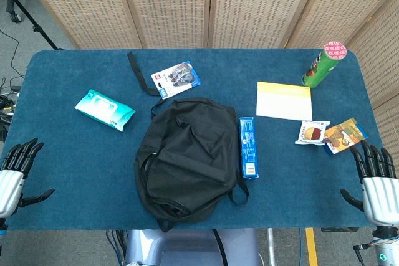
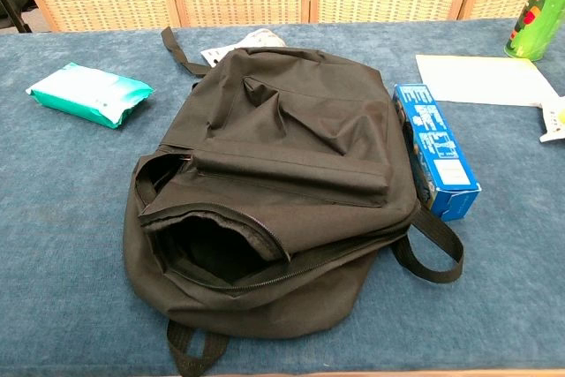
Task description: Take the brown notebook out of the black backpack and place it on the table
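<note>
The black backpack [image 1: 187,154] lies flat in the middle of the blue table [image 1: 75,166]. In the chest view the backpack [image 2: 282,174] has its zip mouth gaping toward the front edge, dark inside. No brown notebook shows in either view. My left hand [image 1: 15,172] hovers at the table's front left corner with fingers spread and nothing in it. At the front right corner my right hand [image 1: 376,182] is likewise spread and holds nothing. Both hands are well away from the backpack and absent from the chest view.
A blue box [image 1: 249,147] lies against the backpack's right side. A teal wipes pack [image 1: 105,110] sits left, a card-backed packet [image 1: 176,79] behind the bag. A yellow-white sheet [image 1: 283,100], green chip can [image 1: 323,65] and snack packets [image 1: 327,134] occupy the right.
</note>
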Robot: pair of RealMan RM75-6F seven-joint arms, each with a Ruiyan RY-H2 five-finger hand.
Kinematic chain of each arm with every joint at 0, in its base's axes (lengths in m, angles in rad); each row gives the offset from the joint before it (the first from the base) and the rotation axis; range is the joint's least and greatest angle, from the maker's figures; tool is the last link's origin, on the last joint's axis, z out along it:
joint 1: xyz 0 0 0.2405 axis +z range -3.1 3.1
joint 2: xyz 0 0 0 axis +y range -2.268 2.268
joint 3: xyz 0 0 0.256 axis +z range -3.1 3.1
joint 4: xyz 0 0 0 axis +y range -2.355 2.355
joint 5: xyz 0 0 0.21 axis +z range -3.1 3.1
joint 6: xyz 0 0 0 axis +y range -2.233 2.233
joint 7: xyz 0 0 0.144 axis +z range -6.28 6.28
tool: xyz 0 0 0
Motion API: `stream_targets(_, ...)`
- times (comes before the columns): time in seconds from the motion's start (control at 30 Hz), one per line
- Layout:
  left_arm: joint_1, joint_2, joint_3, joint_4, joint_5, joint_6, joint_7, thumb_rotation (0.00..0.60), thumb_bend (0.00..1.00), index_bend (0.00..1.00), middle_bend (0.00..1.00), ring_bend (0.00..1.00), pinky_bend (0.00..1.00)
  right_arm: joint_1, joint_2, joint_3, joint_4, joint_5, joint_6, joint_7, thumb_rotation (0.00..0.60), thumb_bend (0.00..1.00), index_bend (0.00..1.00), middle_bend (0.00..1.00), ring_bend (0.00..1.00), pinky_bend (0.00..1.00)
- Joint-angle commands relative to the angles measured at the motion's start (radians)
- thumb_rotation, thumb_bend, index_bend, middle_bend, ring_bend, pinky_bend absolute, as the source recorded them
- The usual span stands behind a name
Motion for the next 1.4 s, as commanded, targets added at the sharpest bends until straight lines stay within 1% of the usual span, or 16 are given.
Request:
stream_targets(0.03, 0.001, 0.000, 0.000, 0.001, 0.000, 0.003, 0.001, 0.600, 0.00, 0.00, 0.00, 0.00, 0.00, 0.001, 0.001, -0.002, -0.001, -0.001, -0.005, -0.003, 0.600, 0.00, 0.07, 0.00, 0.00, 0.00)
stream_targets(0.27, 0.002, 0.001, -0.002, 0.003, -0.004, 0.003, -0.004, 0.600, 0.00, 0.00, 0.00, 0.00, 0.00, 0.006, 0.006, -0.016, -0.008, -0.008, -0.026, -0.011, 0.600, 0.00, 0.07, 0.00, 0.00, 0.00)
stream_targets(0.4, 0.003, 0.002, -0.002, 0.001, -0.003, 0.006, -0.006, 0.600, 0.00, 0.00, 0.00, 0.00, 0.00, 0.013, 0.018, -0.035, -0.018, -0.028, -0.050, 0.022, 0.600, 0.00, 0.07, 0.00, 0.00, 0.00)
stream_targets(0.53, 0.005, 0.004, -0.001, -0.001, 0.003, 0.013, -0.007, 0.600, 0.00, 0.00, 0.00, 0.00, 0.00, 0.031, 0.038, -0.072, -0.023, -0.089, -0.087, 0.064, 0.600, 0.00, 0.07, 0.00, 0.00, 0.00)
stream_targets(0.6, 0.006, 0.004, -0.001, 0.003, -0.002, 0.010, -0.011, 0.600, 0.00, 0.00, 0.00, 0.00, 0.00, 0.051, 0.047, -0.092, -0.030, -0.130, -0.114, 0.111, 0.600, 0.00, 0.07, 0.00, 0.00, 0.00)
stream_targets(0.73, 0.006, 0.007, -0.005, 0.008, -0.016, 0.005, -0.025, 0.600, 0.00, 0.00, 0.00, 0.00, 0.00, 0.100, 0.042, -0.110, -0.031, -0.194, -0.167, 0.165, 0.600, 0.00, 0.07, 0.00, 0.00, 0.00)
stream_targets(0.87, 0.014, 0.016, -0.013, 0.002, -0.016, 0.031, -0.041, 0.600, 0.00, 0.00, 0.00, 0.00, 0.00, 0.171, 0.043, -0.121, -0.086, -0.252, -0.251, 0.203, 0.600, 0.00, 0.07, 0.00, 0.00, 0.00)
stream_targets(1.0, 0.018, 0.020, -0.014, 0.001, -0.019, 0.036, -0.050, 0.600, 0.00, 0.00, 0.00, 0.00, 0.00, 0.254, 0.026, -0.106, -0.147, -0.280, -0.356, 0.177, 0.600, 0.00, 0.07, 0.00, 0.00, 0.00)
stream_targets(1.1, 0.013, 0.017, -0.010, 0.005, -0.021, 0.017, -0.045, 0.600, 0.00, 0.00, 0.00, 0.00, 0.00, 0.317, -0.003, -0.091, -0.199, -0.272, -0.451, 0.151, 0.600, 0.00, 0.07, 0.00, 0.00, 0.00)
stream_targets(1.27, 0.008, 0.015, -0.014, 0.008, -0.028, 0.009, -0.044, 0.600, 0.00, 0.00, 0.00, 0.00, 0.00, 0.402, -0.058, -0.064, -0.258, -0.208, -0.593, 0.140, 0.600, 0.00, 0.07, 0.00, 0.00, 0.00)
stream_targets(1.4, 0.006, 0.016, -0.018, 0.009, -0.038, 0.000, -0.051, 0.600, 0.00, 0.00, 0.00, 0.00, 0.00, 0.467, -0.115, -0.035, -0.274, -0.120, -0.702, 0.138, 0.600, 0.00, 0.07, 0.00, 0.00, 0.00)
